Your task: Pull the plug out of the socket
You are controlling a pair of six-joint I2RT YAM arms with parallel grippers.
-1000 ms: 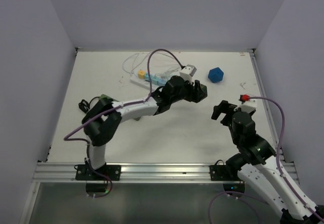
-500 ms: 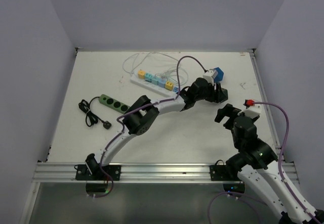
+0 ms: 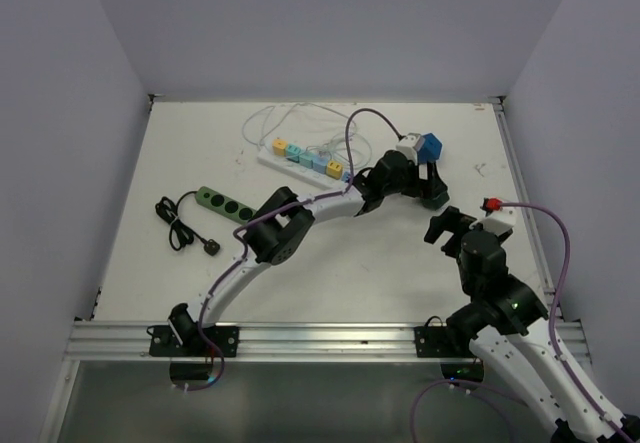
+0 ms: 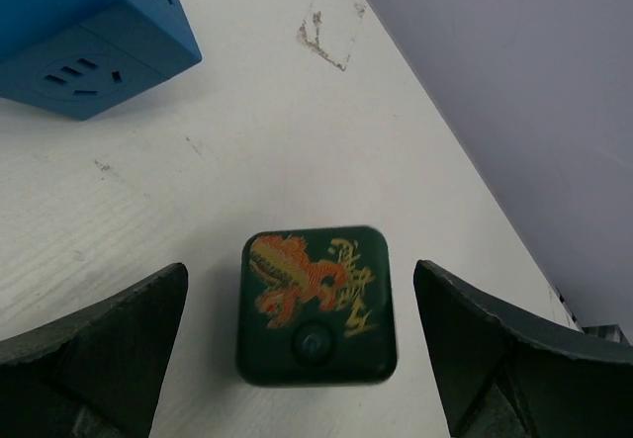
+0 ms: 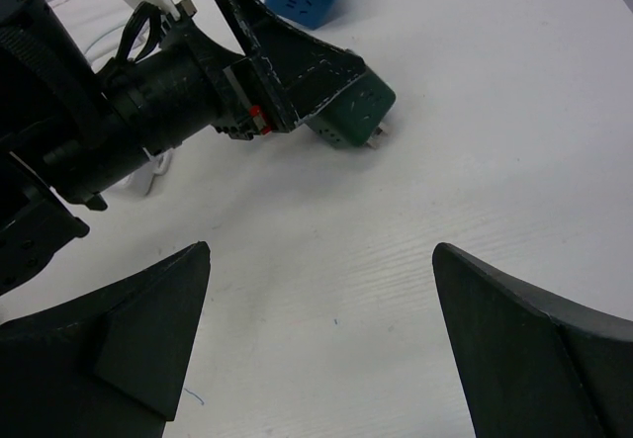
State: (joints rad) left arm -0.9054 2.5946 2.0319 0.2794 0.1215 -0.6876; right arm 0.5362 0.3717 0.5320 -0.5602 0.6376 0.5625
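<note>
Squarely inside the wide-spread left end effector [image 4: 300, 270], a dark-green cube plug [image 4: 316, 305], orange-gold dragon print.

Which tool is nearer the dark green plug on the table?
Left. The left tool straddles the green plug, open fingers either side, not touching. The right tool, also open, hangs short of it, a stretch of table between.

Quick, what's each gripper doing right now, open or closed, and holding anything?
Left gripper: open, jaws on either side of the green plug, not gripping it.
Right gripper: open, holding nothing.
</note>
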